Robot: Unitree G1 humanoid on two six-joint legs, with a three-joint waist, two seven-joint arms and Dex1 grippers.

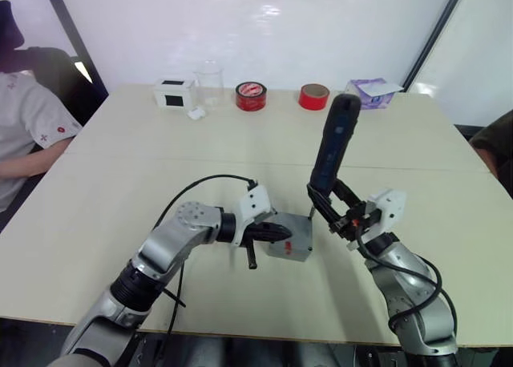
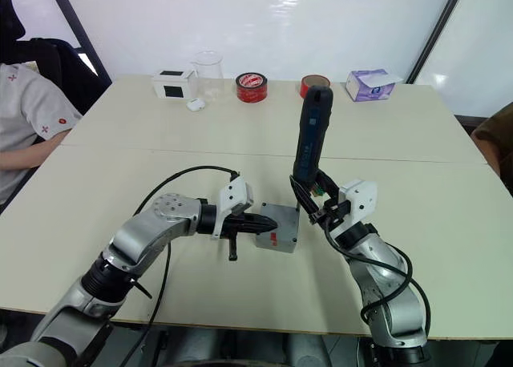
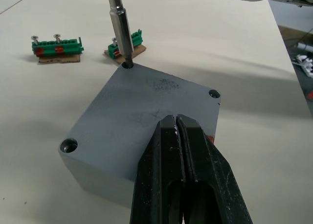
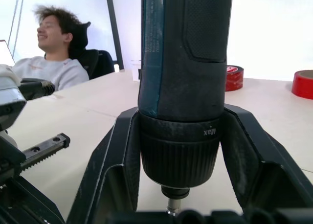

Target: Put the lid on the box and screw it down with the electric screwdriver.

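Pressing closed left gripper [image 3: 177, 131] down on lid [image 3: 142, 109] seated on box [image 1: 290, 240] | right gripper [image 4: 178, 150] clamping electric screwdriver [image 1: 333, 147] upright, bit [image 3: 120, 26] sitting in lid's corner hole | green terminal blocks [image 3: 56, 45] lying nearby.

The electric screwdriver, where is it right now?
The electric screwdriver stands upright in the right gripper near the table's front, its bit in a corner hole of the lid.

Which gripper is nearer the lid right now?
Left. The left gripper, fingers shut, presses down on the lid. The right gripper is above and beside it, clamped on the electric screwdriver, whose bit sits in a corner hole.
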